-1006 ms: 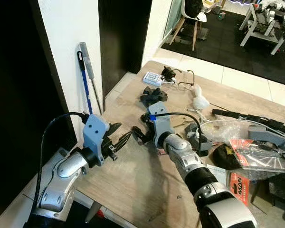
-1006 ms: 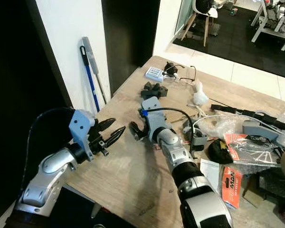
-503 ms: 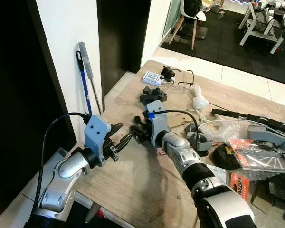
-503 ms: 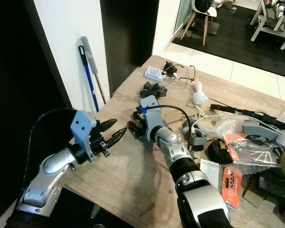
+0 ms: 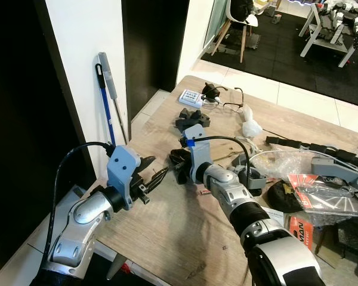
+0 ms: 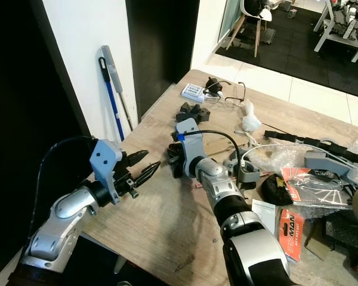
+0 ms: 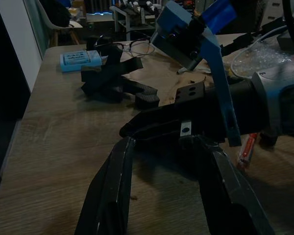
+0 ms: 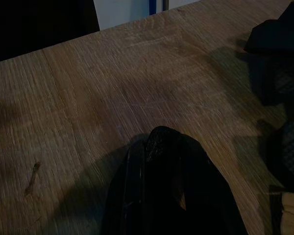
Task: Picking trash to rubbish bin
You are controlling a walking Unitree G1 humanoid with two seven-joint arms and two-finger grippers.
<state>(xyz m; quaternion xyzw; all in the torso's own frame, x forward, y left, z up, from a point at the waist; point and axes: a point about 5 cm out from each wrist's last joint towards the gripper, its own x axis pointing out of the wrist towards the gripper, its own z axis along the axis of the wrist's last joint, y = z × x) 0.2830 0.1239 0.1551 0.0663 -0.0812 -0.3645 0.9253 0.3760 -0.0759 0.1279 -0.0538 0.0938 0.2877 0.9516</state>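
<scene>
While both arms reach over the wooden table point(image 5: 167, 226), the right gripper point(image 5: 178, 170) sits low on the tabletop well in from the table's left edge, fingers pressed together w/ nothing visible between them; the right wrist view shows the two black fingers point(image 8: 159, 191) closed, tips against the wood grain. Left gripper point(image 5: 152, 177) hovers just beside it, pointing at it, fingers spread apart & empty; in the left wrist view its fingers point(image 7: 115, 188) frame the right gripper's black fingers and blue wrist mount point(image 7: 193, 39).

Trash is further along the table: white crumpled tissue point(image 5: 250, 126) past the right arm, well apart from both grippers, and a clear plastic bag point(image 5: 286, 164) to the right. Black foam pieces point(image 5: 191, 121) lie just beyond the right gripper, w/ a small blue-white box point(image 5: 191, 98) and glasses point(image 5: 232, 101) near the far end. Red-and-white packet point(image 5: 313, 190) lies at the right side. Blue-handled mop point(image 5: 107, 101) leans on the white wall point(image 5: 83, 47) left of the table.
</scene>
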